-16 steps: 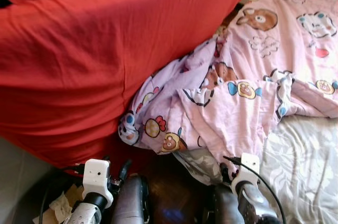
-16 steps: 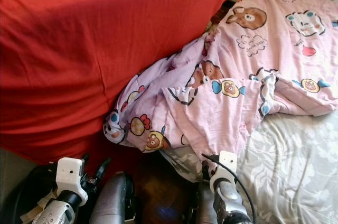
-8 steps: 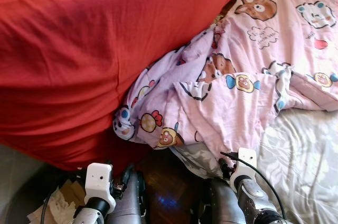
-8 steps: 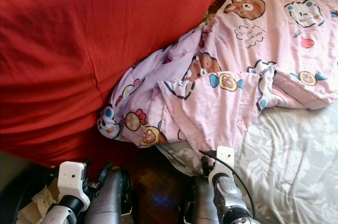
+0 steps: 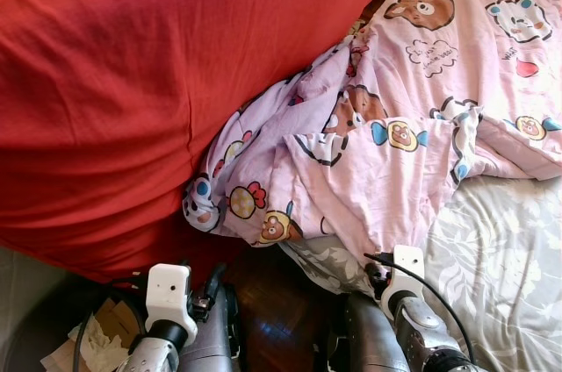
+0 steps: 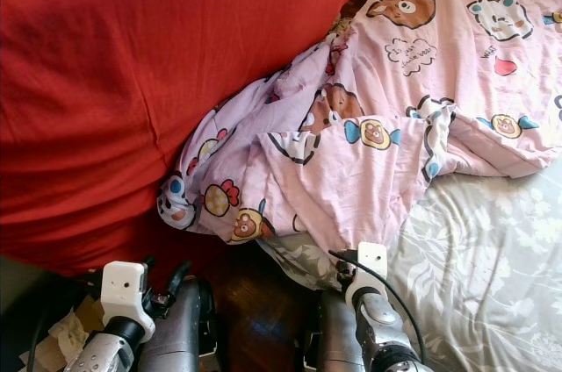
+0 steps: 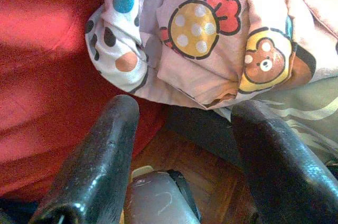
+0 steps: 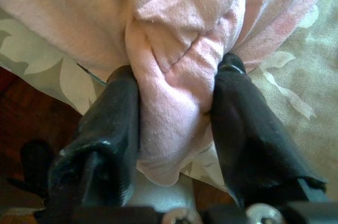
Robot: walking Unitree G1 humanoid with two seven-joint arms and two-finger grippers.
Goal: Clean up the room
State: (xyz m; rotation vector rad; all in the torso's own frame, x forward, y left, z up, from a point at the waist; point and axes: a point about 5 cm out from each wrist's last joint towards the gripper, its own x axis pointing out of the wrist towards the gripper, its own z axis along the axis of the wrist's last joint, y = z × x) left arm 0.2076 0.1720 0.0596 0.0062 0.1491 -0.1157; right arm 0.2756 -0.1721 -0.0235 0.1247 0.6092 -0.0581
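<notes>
Left eye view: we find the pink cartoon-print blanket (image 5: 413, 118) lying rumpled across the bed, its near-left corner spilling over the edge against the red cover (image 5: 132, 82). The grey leaf-print sheet (image 5: 500, 258) is exposed at the near right. Both arms sit low at the near edge, above the dark wood floor (image 5: 281, 319). Crumpled paper (image 5: 97, 350) lies at the near left.

Right eye view: same layout; we add nothing further.

Left wrist view: the left gripper (image 7: 182, 145) has its fingers spread wide with nothing between them, just short of the blanket's hanging corner.

Right wrist view: the right gripper (image 8: 174, 113) is clamped on a thick fold of the pink blanket, directly over the grey sheet.

Risks, in our judgement: a pull from this grip could drag the sheet along with the blanket, since the two lie pressed together at the fingers. The bunched fold may also slide out under load. The hanging corner could catch on the red cover.

Against the frame of one second ago, the whole scene sits shifted, which we attribute to the camera. The blanket's lie appears unchanged.
</notes>
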